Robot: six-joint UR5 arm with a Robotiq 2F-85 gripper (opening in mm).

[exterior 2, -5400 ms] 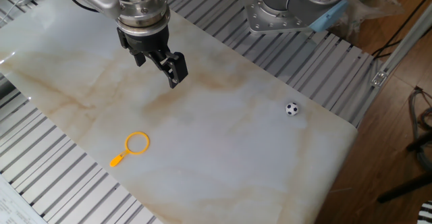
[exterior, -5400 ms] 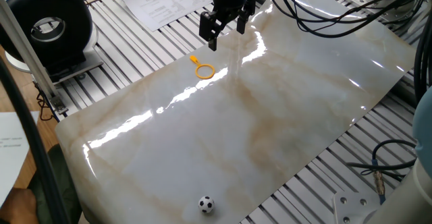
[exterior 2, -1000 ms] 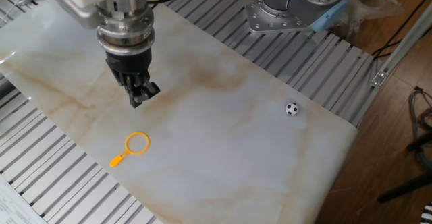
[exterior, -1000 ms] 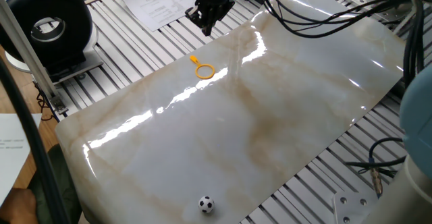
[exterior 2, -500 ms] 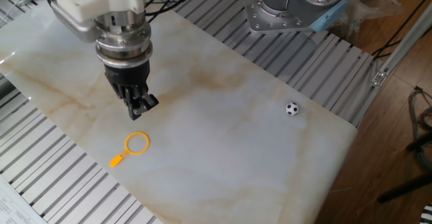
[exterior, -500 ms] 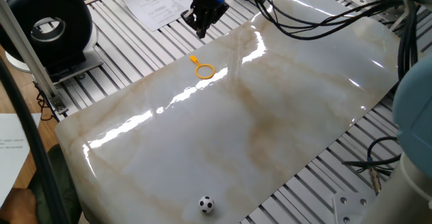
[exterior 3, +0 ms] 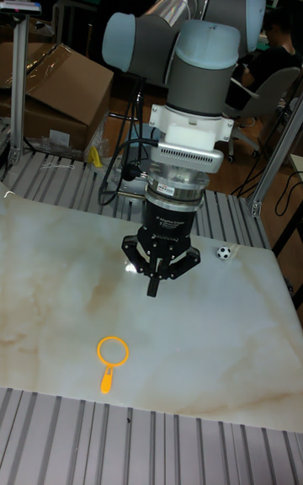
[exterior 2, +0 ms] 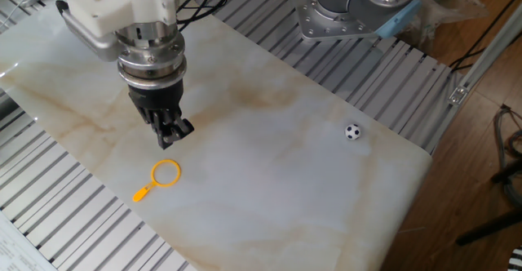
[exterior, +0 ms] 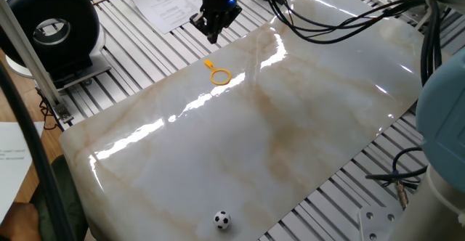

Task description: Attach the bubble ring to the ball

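The bubble ring, a small yellow-orange hoop with a stubby handle, lies flat on the marble sheet near one edge. My gripper points straight down and hovers above the sheet, a short way from the hoop toward the sheet's middle. It is shut, its fingertips meeting in a point with nothing between them. The ball, tiny and black-and-white, rests far off near the opposite edge of the sheet.
A large black round device and printed papers sit beyond the sheet on the slatted aluminium table. The arm's base and dangling cables stand at one side. A cardboard box lies behind the table.
The fingers, open in the oldest frames, are now shut. Since the oldest frames the gripper has drifted slightly toward the bubble ring's side of the sheet. Ring and ball have not moved.
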